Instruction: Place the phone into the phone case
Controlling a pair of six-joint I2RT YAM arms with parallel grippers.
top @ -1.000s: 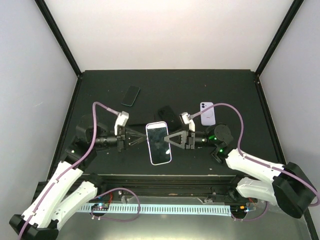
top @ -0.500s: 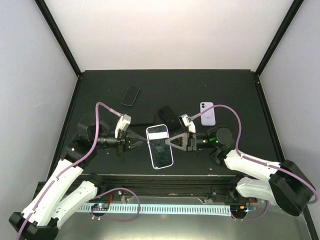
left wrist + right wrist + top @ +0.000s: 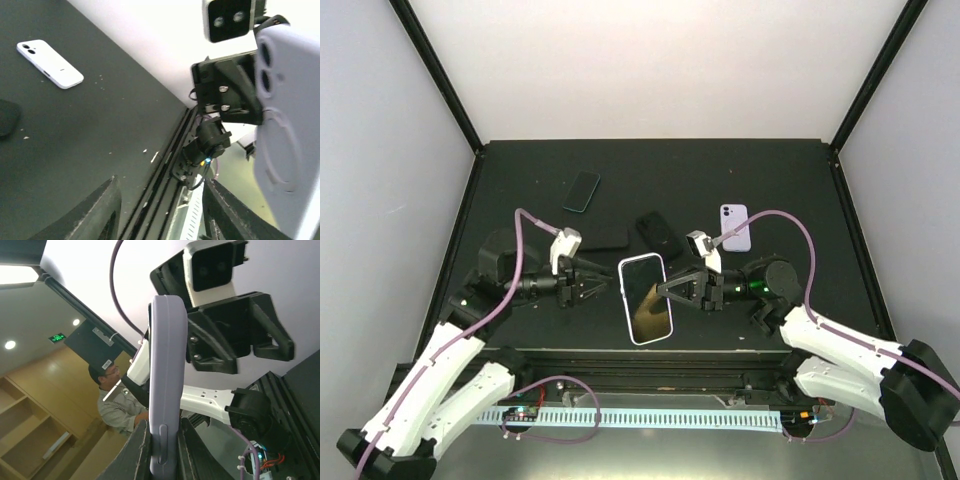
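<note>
Above the table's (image 3: 520, 170) near edge, about midway along it, the phone (image 3: 647, 300) hangs in the air, already sitting in its lavender case (image 3: 285, 140). It is pinched on its right long edge by the right gripper (image 3: 663, 290), whose fingers (image 3: 141, 450) clamp the case edge-on. The left gripper (image 3: 602, 284) stands just beside the left edge with its jaws apart and holds nothing.

The main risk is that a one-sided pinch on a thin edge may let the phone pivot or slip and drop onto the table. Whether every corner of the case has snapped home cannot be told, so a loose corner could also peel off under the squeeze. The parted left fingers (image 3: 102, 207) are close enough to knock the phone if that arm swings.

A second ago both grippers pressed the phone from opposite sides, the left one shut. Since then the left has let go and backed off, and the phone has tilted and shifted slightly rightward and toward the near edge.
</note>
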